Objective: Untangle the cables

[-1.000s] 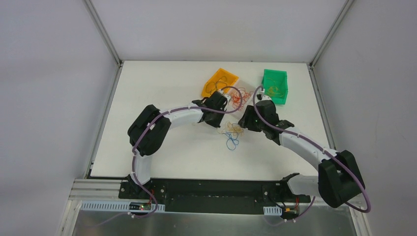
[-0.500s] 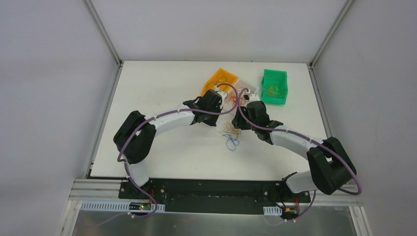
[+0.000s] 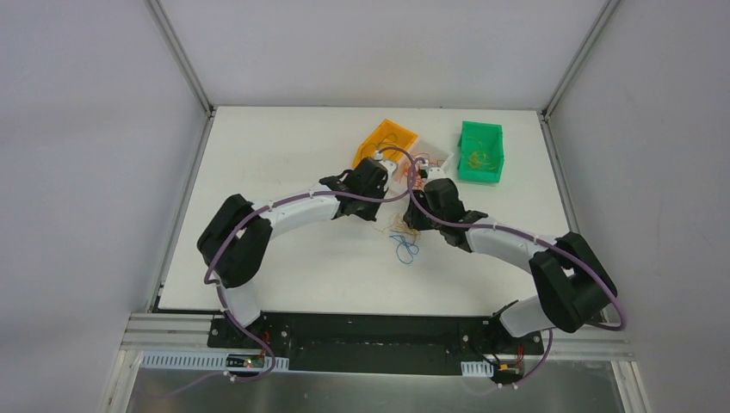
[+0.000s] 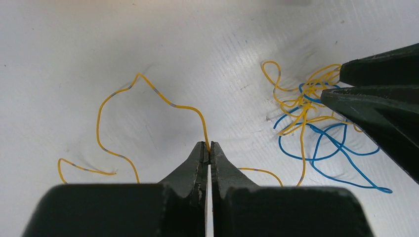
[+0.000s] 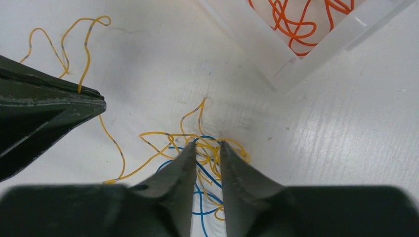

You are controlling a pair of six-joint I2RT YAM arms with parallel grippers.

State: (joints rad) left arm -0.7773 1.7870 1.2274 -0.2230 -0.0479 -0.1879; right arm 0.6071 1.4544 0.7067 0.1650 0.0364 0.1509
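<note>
The left claw (image 4: pixel 208 145) is pinching a single yellow cable (image 4: pixel 170 104) between fully closed tips. The free length of that cable is curling away across the white bench (image 3: pixel 284 155) to the left in the left wrist view. The rest of the cables (image 4: pixel 302 103) are lying as a small yellow and blue clump in the middle of the bench, just right of the left claw and between the two arms. A blue cable (image 3: pixel 405 252) is trailing out of the clump toward the near edge.

The right claw (image 5: pixel 205 148) is standing over this clump with its fingers only narrowly apart. Yellow strands are running through the gap, but I cannot tell whether they are being squeezed.

Just beyond the clump, on the far side, a clear tray (image 5: pixel 247 44) is holding a bundle of orange wires (image 5: pixel 291 19). An orange bin (image 3: pixel 385 138) is sitting to its left and a green bin (image 3: pixel 482 138) to its right, near the far edge.
</note>
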